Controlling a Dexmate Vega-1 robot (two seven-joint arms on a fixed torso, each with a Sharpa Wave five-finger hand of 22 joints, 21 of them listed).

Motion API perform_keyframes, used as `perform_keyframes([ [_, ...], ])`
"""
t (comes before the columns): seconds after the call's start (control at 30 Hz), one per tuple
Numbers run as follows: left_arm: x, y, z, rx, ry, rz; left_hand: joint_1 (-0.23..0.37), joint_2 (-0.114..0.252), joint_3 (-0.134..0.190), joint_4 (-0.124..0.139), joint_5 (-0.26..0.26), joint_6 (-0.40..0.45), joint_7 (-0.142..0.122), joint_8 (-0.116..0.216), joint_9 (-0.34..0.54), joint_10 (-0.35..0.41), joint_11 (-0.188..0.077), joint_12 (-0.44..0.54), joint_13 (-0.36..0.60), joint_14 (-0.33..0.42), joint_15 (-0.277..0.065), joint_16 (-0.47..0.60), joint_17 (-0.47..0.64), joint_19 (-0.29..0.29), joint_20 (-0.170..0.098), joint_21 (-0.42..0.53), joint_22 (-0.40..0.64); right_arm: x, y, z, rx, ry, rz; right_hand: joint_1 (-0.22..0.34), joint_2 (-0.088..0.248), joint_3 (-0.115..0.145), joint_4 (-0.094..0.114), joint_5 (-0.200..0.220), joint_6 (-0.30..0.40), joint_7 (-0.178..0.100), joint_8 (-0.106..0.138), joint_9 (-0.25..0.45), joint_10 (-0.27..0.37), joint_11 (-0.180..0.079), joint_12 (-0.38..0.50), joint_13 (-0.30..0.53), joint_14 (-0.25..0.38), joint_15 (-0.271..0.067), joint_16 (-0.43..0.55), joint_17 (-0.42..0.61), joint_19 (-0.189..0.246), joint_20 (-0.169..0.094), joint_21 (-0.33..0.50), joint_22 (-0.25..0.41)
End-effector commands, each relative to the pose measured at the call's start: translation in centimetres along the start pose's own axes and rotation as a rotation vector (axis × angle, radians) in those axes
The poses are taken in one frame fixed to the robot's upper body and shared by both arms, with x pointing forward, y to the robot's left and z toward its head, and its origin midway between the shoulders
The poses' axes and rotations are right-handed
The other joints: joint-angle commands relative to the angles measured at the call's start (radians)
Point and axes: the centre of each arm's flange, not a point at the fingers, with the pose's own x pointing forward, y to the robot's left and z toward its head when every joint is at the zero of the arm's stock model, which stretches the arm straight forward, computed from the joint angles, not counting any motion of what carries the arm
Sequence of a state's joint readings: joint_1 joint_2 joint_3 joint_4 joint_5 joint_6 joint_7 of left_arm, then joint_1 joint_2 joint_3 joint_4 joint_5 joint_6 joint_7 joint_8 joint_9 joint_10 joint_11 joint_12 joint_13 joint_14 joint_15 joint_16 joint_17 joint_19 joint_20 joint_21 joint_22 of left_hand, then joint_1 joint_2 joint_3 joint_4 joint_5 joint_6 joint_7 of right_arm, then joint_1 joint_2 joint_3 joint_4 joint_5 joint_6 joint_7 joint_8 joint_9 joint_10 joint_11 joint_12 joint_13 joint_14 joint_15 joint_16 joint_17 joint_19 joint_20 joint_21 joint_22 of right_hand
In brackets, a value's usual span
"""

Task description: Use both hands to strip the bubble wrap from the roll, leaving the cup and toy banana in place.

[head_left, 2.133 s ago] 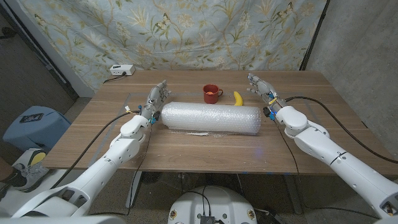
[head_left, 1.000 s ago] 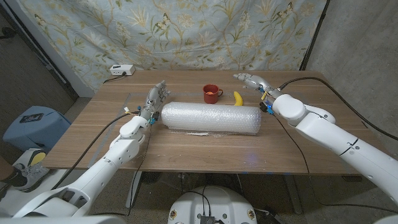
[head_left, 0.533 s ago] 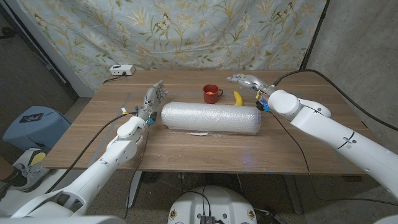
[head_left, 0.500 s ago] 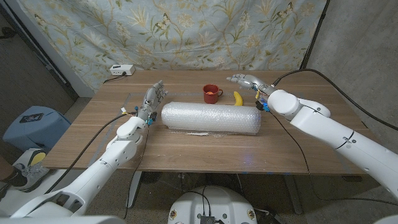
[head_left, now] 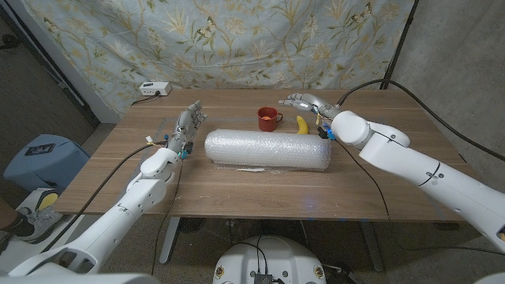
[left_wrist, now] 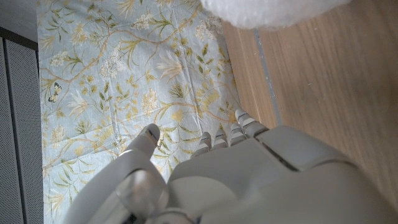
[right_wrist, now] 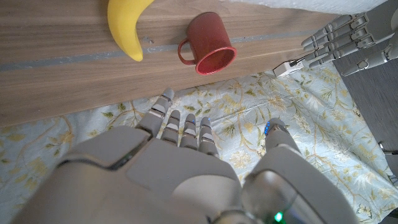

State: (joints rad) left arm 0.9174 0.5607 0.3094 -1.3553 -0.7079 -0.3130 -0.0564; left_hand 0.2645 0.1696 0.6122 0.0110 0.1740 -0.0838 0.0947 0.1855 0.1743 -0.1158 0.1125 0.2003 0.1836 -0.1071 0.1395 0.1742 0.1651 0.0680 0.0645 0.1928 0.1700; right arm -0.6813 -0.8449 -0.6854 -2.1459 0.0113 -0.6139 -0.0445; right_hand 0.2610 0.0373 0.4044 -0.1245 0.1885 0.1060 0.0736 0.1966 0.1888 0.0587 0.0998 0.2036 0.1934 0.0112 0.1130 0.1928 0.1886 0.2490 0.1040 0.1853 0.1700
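A long roll of bubble wrap [head_left: 267,150] lies across the middle of the table, its end showing in the left wrist view [left_wrist: 267,11]. Behind it stand a red cup [head_left: 269,118] [right_wrist: 208,52] and a yellow toy banana [head_left: 301,124] [right_wrist: 127,26]. My left hand [head_left: 183,126] [left_wrist: 249,180] is open beyond the roll's left end, fingers apart, holding nothing. My right hand [head_left: 306,102] [right_wrist: 186,162] hovers open above the table behind the banana and to the right of the cup, fingers pointing left. My left hand also shows across the table in the right wrist view [right_wrist: 342,40].
A white power strip [head_left: 155,89] sits at the table's far left edge. A floral cloth [head_left: 237,39] hangs behind the table. A blue bin [head_left: 39,158] stands on the floor to the left. Cables trail from both arms over the table's sides.
My right hand has swung left from the roll's right end to behind the banana, near the cup. My left hand has drifted slightly left, away from the roll's end.
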Motion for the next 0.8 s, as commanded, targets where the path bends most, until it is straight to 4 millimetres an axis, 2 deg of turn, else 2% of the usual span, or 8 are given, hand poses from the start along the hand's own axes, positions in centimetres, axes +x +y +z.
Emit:
perform_keyframes([
  [0.03,-1.0,0.9,0.6,0.012,-0.009,0.004,0.011,-0.001,0.004,-0.004,0.006,0.005,0.005,0.003,0.006,0.004,0.004,0.010,0.005,0.001,0.007,0.005,0.004,0.008,0.001,0.006,0.005,0.1,0.3,2.5,-0.130,0.016,0.030,0.015,-0.005,0.002,-0.009,-0.002,0.005,0.007,0.007,0.001,0.010,0.016,0.006,0.004,0.006,0.003,0.006,0.002,0.007,-0.001,0.007,0.002],
  [0.2,-1.0,0.9,0.5,0.010,-0.010,-0.003,0.010,-0.001,0.004,-0.004,0.006,0.007,0.005,0.003,0.006,0.005,0.004,0.010,0.005,0.002,0.006,0.006,0.005,0.009,0.002,0.006,0.005,0.2,0.7,3.5,-0.161,0.014,0.070,0.023,-0.011,0.000,-0.018,-0.003,-0.006,0.013,0.002,0.001,0.000,0.041,0.001,0.005,-0.002,0.018,0.003,0.003,0.001,0.005,0.005,0.003],
  [0.37,-0.9,1.1,0.5,0.013,-0.007,-0.010,0.009,-0.001,0.004,-0.003,0.006,0.006,0.005,0.002,0.006,0.003,0.005,0.009,0.006,0.001,0.007,0.005,0.005,0.007,0.002,0.005,0.005,0.4,1.1,4.5,-0.187,0.013,0.125,0.040,-0.016,0.000,-0.028,-0.003,-0.023,0.032,-0.004,0.003,-0.045,0.075,-0.012,0.008,-0.035,0.056,-0.006,0.004,-0.019,0.022,0.001,0.004],
  [0.53,-0.7,1.2,0.5,0.013,-0.005,-0.014,0.009,-0.001,0.004,-0.004,0.006,0.005,0.004,0.002,0.006,0.003,0.005,0.009,0.006,0.001,0.007,0.005,0.005,0.007,0.002,0.005,0.005,0.7,1.5,5.4,-0.211,0.023,0.183,0.048,-0.016,0.000,-0.031,-0.003,-0.043,0.039,-0.009,0.004,-0.063,0.093,-0.014,0.009,-0.053,0.069,-0.008,0.005,-0.034,0.030,-0.001,0.004],
  [0.8,-0.5,1.3,0.1,0.006,-0.003,-0.015,0.008,-0.001,0.005,-0.003,0.006,0.005,0.003,0.001,0.006,0.004,0.005,0.008,0.006,0.001,0.007,0.005,0.005,0.007,0.002,0.005,0.005,0.7,1.4,6.1,-0.229,0.039,0.256,0.061,-0.020,-0.006,-0.030,-0.003,-0.102,0.056,-0.016,0.006,-0.124,0.118,-0.019,0.012,-0.112,0.097,-0.012,0.008,-0.098,0.039,-0.007,0.004],
])
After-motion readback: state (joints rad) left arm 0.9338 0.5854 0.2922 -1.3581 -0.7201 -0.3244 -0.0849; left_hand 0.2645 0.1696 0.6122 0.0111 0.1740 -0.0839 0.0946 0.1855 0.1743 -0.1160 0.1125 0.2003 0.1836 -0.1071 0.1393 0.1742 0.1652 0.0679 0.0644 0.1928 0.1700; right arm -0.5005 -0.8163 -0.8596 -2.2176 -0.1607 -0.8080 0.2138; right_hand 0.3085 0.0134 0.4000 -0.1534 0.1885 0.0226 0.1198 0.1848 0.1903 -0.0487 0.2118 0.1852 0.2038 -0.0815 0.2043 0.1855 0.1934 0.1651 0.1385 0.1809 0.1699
